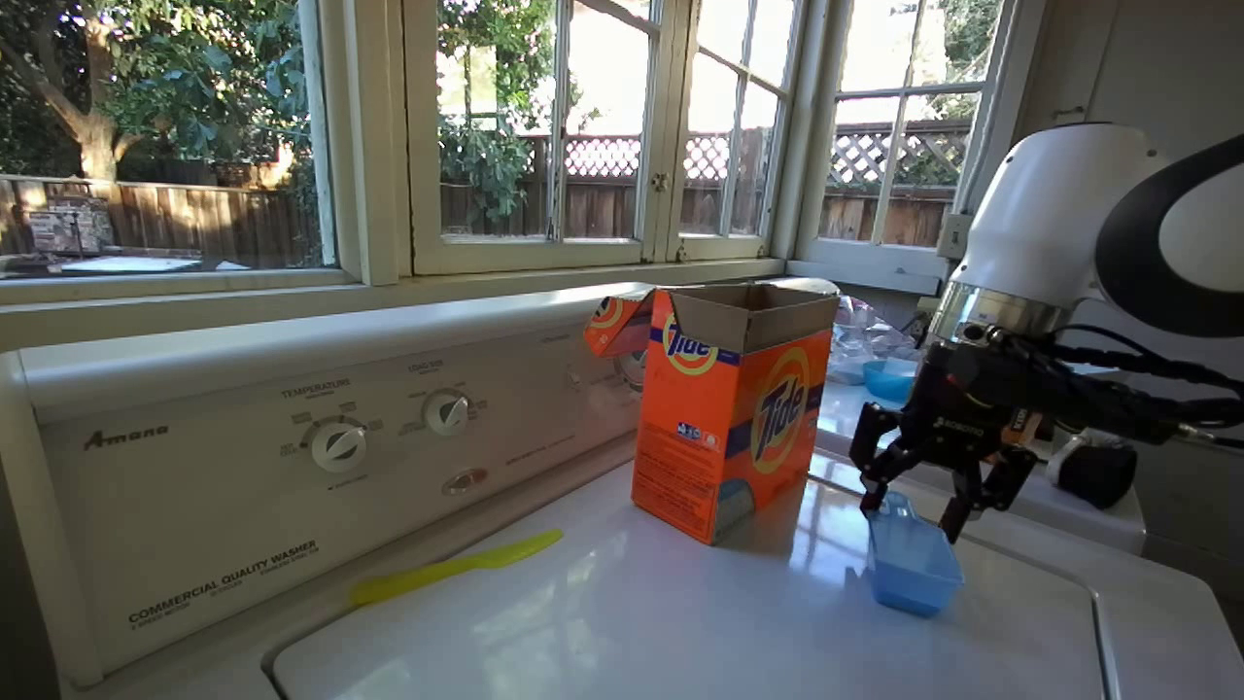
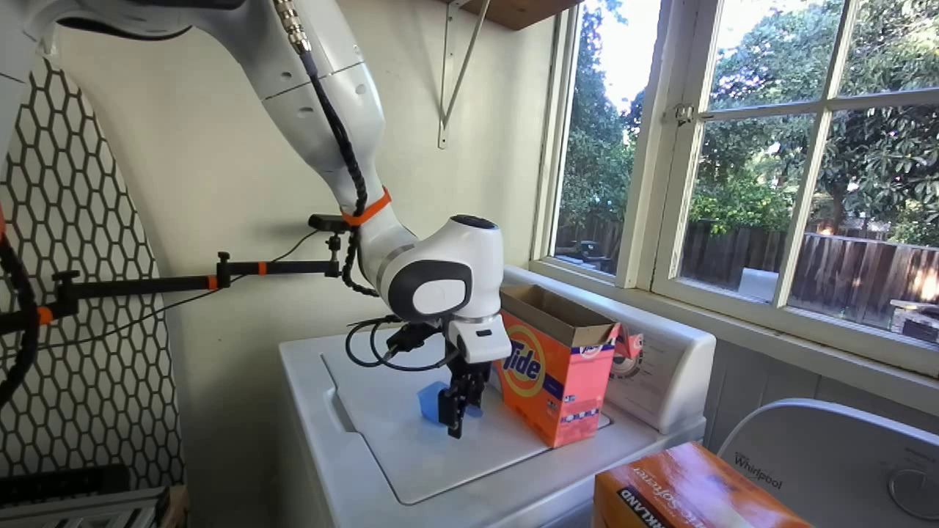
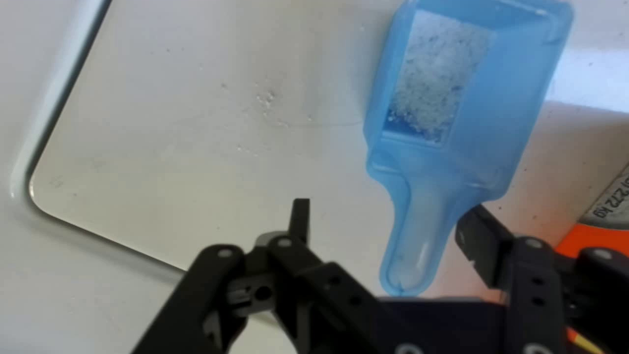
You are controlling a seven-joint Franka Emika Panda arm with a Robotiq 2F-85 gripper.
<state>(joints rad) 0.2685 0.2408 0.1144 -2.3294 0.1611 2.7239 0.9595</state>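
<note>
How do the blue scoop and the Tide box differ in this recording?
The blue scoop is translucent; the Tide box is opaque and mostly orange. The scoop is much smaller than the box. The scoop lies with its handle between the jaws of the open gripper; the box stands upright outside it. Both are open-topped and rest on the washer top.
</note>
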